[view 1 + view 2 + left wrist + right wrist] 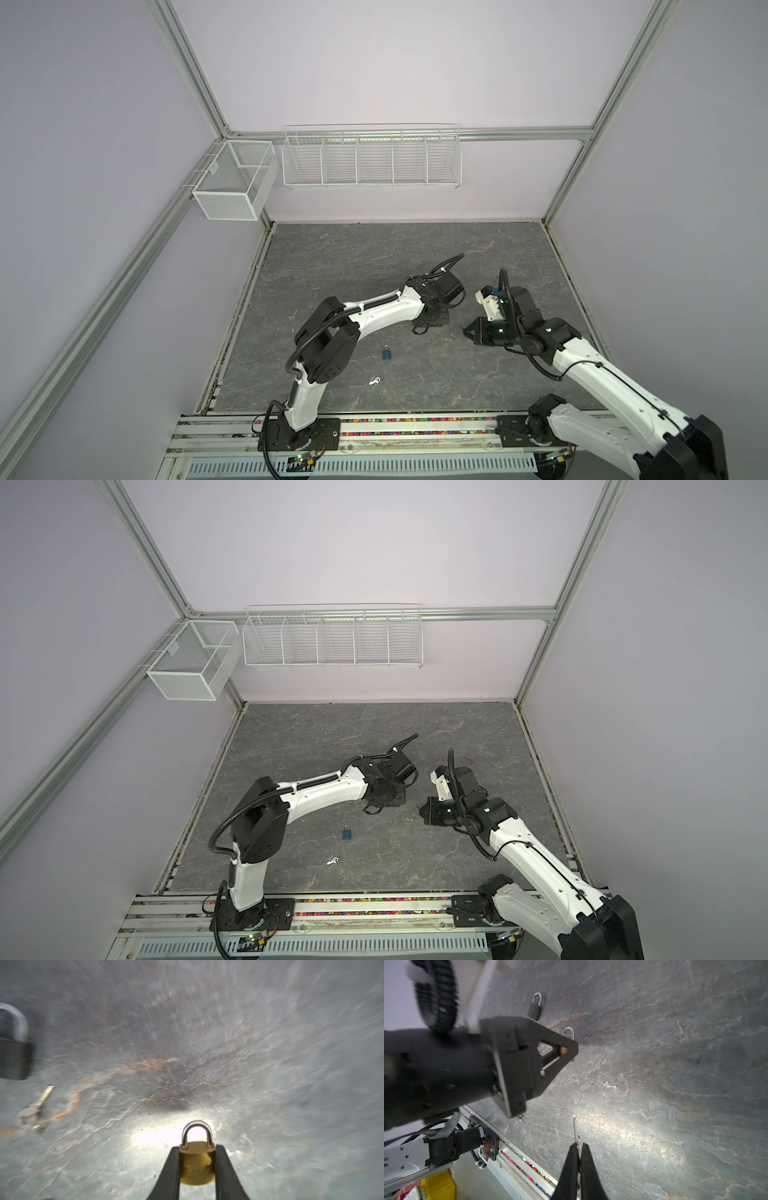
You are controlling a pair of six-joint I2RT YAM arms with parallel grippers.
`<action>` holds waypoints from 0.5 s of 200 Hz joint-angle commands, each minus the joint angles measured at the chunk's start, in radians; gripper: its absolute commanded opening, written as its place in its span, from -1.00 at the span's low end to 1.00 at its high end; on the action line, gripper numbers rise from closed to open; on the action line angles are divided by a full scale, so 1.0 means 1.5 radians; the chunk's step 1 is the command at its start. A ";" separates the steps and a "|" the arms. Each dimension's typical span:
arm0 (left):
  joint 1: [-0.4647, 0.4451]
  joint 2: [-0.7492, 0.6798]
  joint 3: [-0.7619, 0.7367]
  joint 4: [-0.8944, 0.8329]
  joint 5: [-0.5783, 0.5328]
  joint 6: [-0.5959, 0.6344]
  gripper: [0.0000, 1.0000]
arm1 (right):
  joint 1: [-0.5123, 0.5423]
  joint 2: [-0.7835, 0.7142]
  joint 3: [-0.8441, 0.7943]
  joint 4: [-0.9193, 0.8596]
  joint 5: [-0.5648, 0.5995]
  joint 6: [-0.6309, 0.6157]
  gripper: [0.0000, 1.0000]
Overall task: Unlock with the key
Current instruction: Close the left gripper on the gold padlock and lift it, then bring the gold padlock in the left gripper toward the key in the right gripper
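The left gripper (197, 1148) is clamped on the body of a brass padlock (197, 1165), one finger on each flank and the shackle pointing away from the wrist. In a top view this gripper (430, 324) sits near the middle of the table (374, 257). The right gripper (579, 1147) stands at its 3 o'clock, close by but apart, pinched together on the head of a key (575, 1130) whose thin blade juts out in front. The main risk looks like access: the lock's keyway end seems to face back into the left gripper's frame, so the blade may strike a finger instead of the slot. The key is gripped on very little metal and could pivot or slip under any sideways push. It may also be the wrong key, since a black padlock (535, 1009), a blue padlock (387, 353) at the left gripper's 8 o'clock and a small silver key (375, 380) also lie on the table.
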 commanded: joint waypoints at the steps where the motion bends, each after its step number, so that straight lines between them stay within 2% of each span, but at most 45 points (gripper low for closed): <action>1: 0.018 -0.066 -0.031 0.046 -0.003 -0.056 -0.77 | 0.030 -0.011 0.030 -0.007 0.032 -0.016 -0.86; 32: 0.036 -0.139 -0.087 0.100 -0.003 -0.109 -0.82 | 0.091 -0.002 0.044 0.002 0.096 0.002 -0.87; 100: 0.068 -0.276 -0.233 0.264 0.021 -0.214 -1.00 | 0.178 0.052 0.066 0.093 0.165 0.044 -0.87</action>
